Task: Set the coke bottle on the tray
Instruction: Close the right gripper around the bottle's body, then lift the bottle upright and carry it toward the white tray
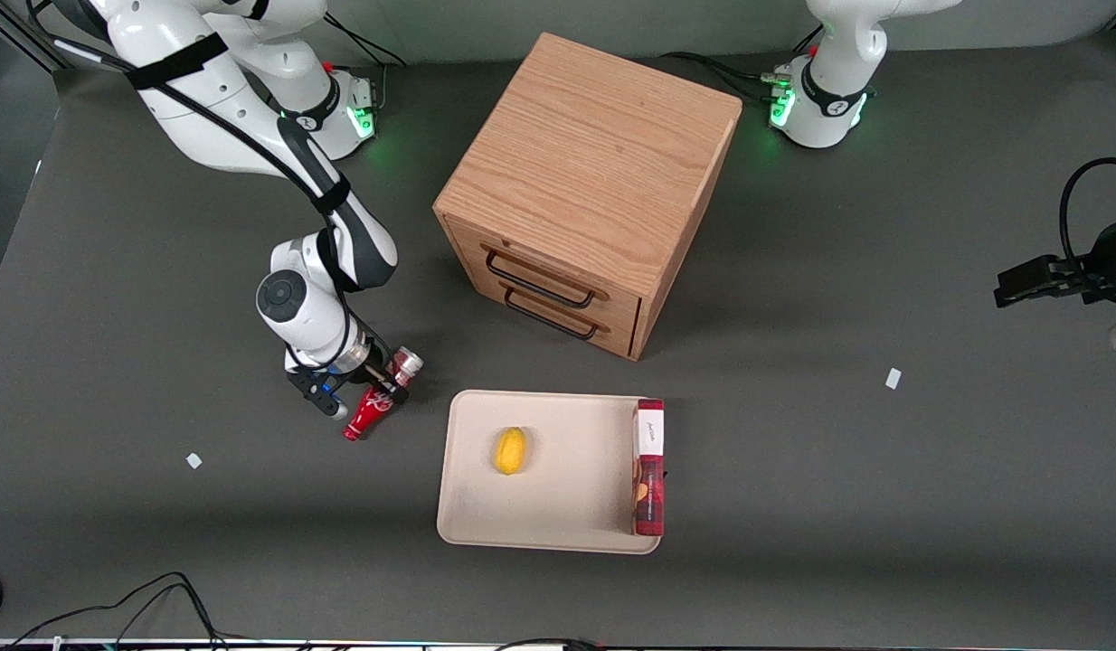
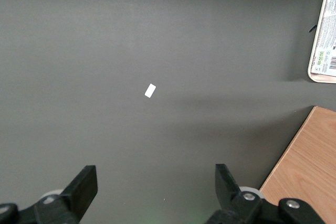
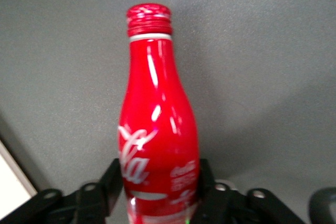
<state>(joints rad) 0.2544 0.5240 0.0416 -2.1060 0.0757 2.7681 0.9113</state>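
The coke bottle (image 1: 370, 410) is a small red bottle with white script and a silver base. It lies tilted beside the tray, toward the working arm's end of the table, with its neck pointing toward the front camera. My right gripper (image 1: 378, 386) is closing around its lower body. In the right wrist view the bottle (image 3: 157, 124) fills the middle, with the black fingers (image 3: 111, 181) on both sides and the gripper (image 3: 159, 182) around it. The cream-beige tray (image 1: 558, 511) lies flat, nearer the front camera than the wooden drawer box.
A yellow lemon (image 1: 511, 450) lies on the tray. A long red box (image 1: 649, 470) rests along the tray's edge toward the parked arm. The wooden drawer box (image 1: 585, 172) stands mid-table. Small white scraps (image 1: 193, 460) (image 1: 893, 378) lie on the dark table.
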